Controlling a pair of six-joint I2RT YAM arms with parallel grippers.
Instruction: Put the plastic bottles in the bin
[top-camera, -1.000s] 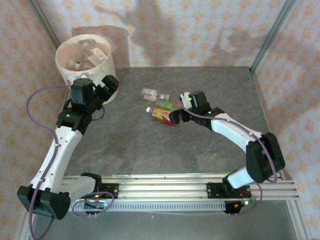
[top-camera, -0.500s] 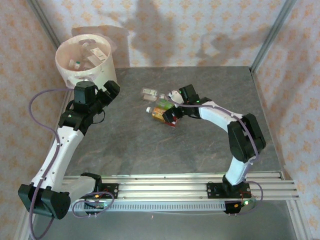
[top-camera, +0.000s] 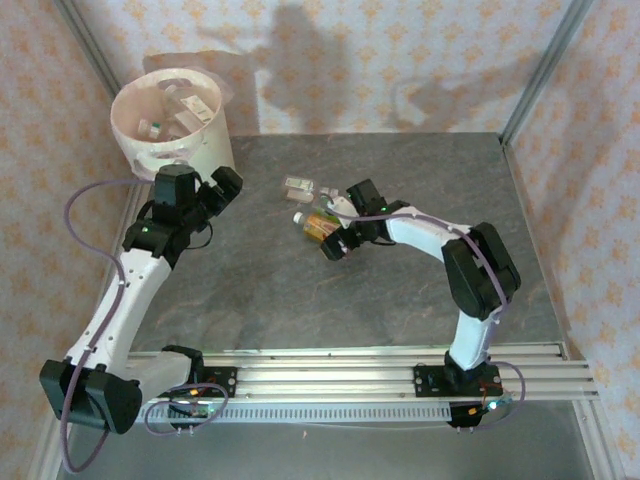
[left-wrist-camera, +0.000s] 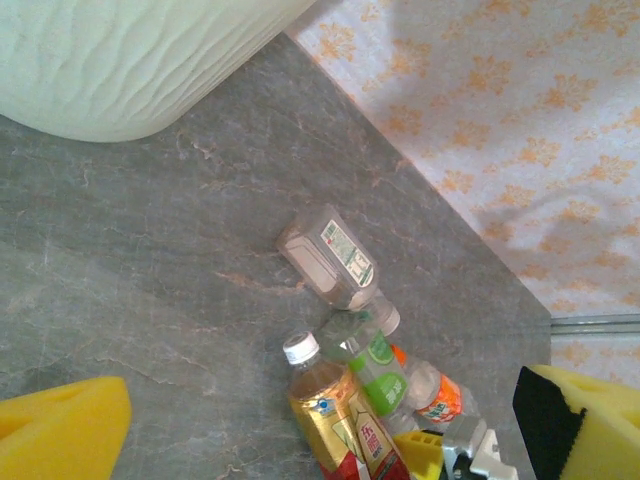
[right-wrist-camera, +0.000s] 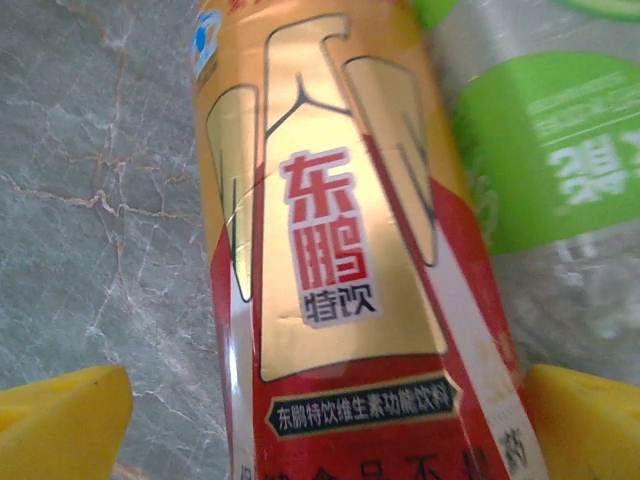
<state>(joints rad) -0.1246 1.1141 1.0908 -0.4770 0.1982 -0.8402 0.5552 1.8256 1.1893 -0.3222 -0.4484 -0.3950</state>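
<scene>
— How many on the grey desk (top-camera: 400, 290)?
— Four small plastic bottles (left-wrist-camera: 365, 355), clustered; several more in the round cream bin (top-camera: 195, 150). Right hand (top-camera: 338, 238) wide astride the gold-red bottle (right-wrist-camera: 330, 250); left hand (top-camera: 222, 185) wide, empty, beside the bin.

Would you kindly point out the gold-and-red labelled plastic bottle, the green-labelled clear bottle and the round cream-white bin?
gold-and-red labelled bottle (right-wrist-camera: 330, 280), right wrist view, label middle.
green-labelled clear bottle (left-wrist-camera: 374, 356), left wrist view, green label.
cream-white bin (top-camera: 195, 150), top view, outer wall.

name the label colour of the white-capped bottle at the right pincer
The bottle has a gold label with a red lower band; clearest in the right wrist view.
</scene>
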